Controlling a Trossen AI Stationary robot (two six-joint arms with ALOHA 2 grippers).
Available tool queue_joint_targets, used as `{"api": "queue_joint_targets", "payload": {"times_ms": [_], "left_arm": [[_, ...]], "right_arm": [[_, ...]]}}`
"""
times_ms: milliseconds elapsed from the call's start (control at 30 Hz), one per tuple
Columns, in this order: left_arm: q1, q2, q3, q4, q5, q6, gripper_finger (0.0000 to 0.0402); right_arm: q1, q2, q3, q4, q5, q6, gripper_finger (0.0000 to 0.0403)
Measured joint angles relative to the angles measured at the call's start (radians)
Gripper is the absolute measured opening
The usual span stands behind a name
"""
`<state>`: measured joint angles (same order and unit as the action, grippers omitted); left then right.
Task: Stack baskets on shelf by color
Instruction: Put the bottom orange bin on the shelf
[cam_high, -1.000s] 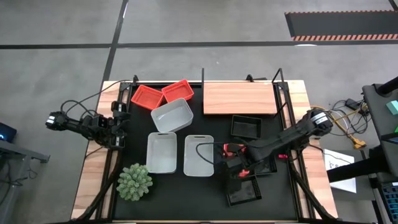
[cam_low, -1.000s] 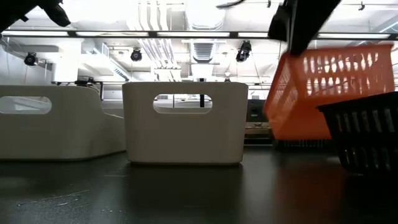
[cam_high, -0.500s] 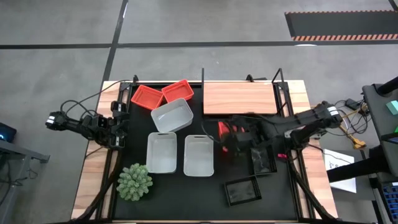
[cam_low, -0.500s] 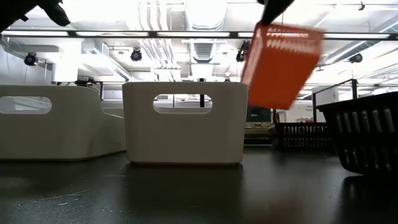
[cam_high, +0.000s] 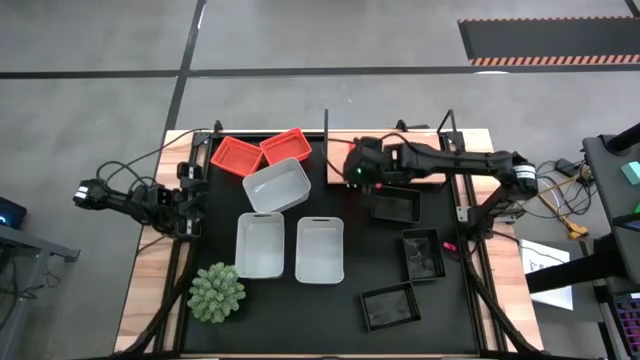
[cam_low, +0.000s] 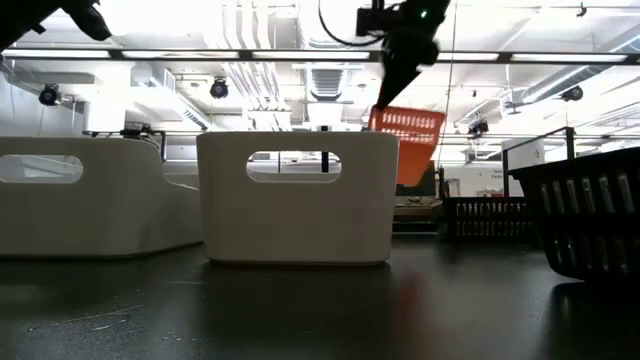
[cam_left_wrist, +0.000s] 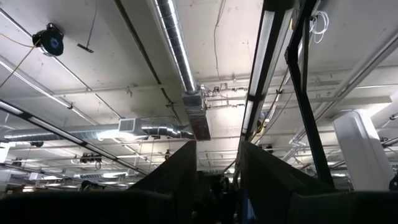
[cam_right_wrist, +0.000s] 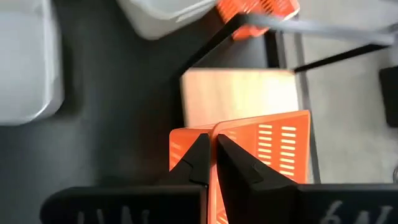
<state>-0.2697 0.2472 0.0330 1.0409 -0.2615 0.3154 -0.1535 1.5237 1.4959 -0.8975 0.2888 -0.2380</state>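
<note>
orange basket (cam_right_wrist: 261, 155), slotted walls, seemingly tilted

Bright overhead ceiling lights (cam_low: 330, 55); glare in low view; right wrist view blurred

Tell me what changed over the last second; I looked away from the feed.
The right gripper, shut on an orange basket, carried it from above the black baskets near the table's front right up and back to the left end of the shelf, where it hangs in the air. The left gripper, the white baskets, the other orange baskets and the plant stayed put.
</note>
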Motion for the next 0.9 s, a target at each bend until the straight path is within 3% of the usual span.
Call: {"api": "queue_joint_targets", "payload": {"times_ms": [333,567,900], "left_arm": [[0.000,0.001,0.000,-0.001,0.000,0.011,0.0109],[0.000,0.001,0.000,-0.002,0.000,0.011,0.0109],[0.000,0.001,0.000,-0.002,0.000,0.011,0.0109]], "right_arm": [[-0.093,0.094,-0.083,0.262,-0.003,-0.132,0.0009],[-0.097,0.171,-0.082,0.290,0.001,-0.150,0.0016],[-0.098,0.173,-0.078,0.304,-0.009,-0.111,0.0092]]}}
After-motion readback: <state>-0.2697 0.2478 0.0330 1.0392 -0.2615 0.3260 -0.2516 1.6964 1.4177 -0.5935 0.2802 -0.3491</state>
